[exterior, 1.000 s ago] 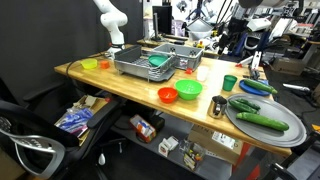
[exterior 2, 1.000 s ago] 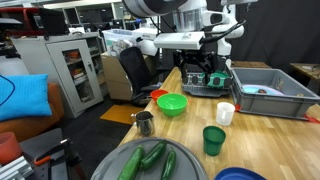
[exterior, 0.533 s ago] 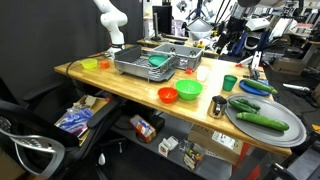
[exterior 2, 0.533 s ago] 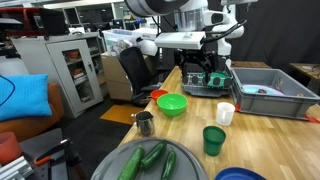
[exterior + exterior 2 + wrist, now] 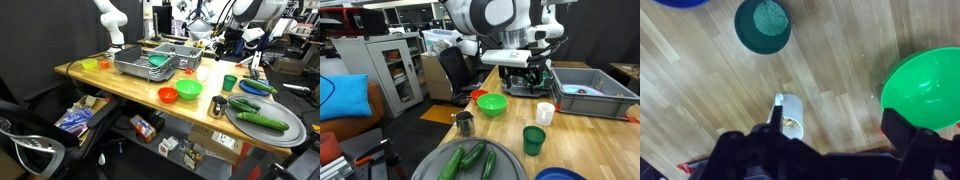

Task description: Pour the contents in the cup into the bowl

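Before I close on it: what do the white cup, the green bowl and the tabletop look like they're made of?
White cup: probably paper or thin plastic; matte white wall, thin rim.
Green bowl: likely plastic; smooth, uniform bright colour with a soft sheen.
Tabletop: wood or wood-look laminate; plank seams and grain show, satin finish.

No writing, number or brand can be read in any of the views. The packet on the shelf under the bench, low down and well away from the hand, carries coloured print. That print is too small and blurred to make out.
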Available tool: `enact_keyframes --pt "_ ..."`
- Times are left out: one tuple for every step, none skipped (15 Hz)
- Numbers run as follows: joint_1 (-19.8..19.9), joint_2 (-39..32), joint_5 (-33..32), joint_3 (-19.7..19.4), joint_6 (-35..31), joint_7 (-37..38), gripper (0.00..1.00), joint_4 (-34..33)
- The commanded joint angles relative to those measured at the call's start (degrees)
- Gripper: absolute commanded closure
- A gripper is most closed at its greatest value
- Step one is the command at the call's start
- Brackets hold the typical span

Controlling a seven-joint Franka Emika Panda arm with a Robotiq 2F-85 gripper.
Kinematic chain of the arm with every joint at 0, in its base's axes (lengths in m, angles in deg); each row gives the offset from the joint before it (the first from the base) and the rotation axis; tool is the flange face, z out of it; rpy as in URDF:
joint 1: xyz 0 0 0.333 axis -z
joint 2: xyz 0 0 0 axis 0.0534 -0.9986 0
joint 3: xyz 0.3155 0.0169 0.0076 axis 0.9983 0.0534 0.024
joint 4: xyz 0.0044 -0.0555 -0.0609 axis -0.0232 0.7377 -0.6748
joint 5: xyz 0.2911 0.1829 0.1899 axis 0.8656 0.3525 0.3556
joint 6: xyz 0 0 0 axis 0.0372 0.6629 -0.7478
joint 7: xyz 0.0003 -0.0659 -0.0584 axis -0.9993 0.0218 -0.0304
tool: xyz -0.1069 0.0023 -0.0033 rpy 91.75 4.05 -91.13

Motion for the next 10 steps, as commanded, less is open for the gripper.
enact_keyframes --pt "5.51 -5.48 2.50 5.18 -5.72 -7.07 0.00 -3.25" --pt "6.50 -7.13 1.74 5.73 -6.22 -7.96 0.00 -4.33" --pt "7.67 -8.40 1.44 6.59 -6.79 -8.86 0.00 -5.17" --pt "8.79 -9.74 1.23 7.31 -7.18 -9.67 0.00 -6.23" --pt "10.33 -10.78 1.74 8.68 -6.98 -10.85 0.00 -7.26" --pt "12.54 -11.81 2.78 10.83 -5.86 -12.77 0.00 -8.41" --pt "14.06 -12.80 3.27 12.30 -5.38 -14.16 0.00 -9.50" --pt "15.26 -13.75 3.51 13.46 -3.72 -15.33 0.00 -10.91" --pt "15.98 -14.28 3.82 14.12 -0.78 -15.60 0.00 -12.13" --pt "13.30 -12.89 1.98 11.33 -4.88 -12.42 0.00 -9.37"
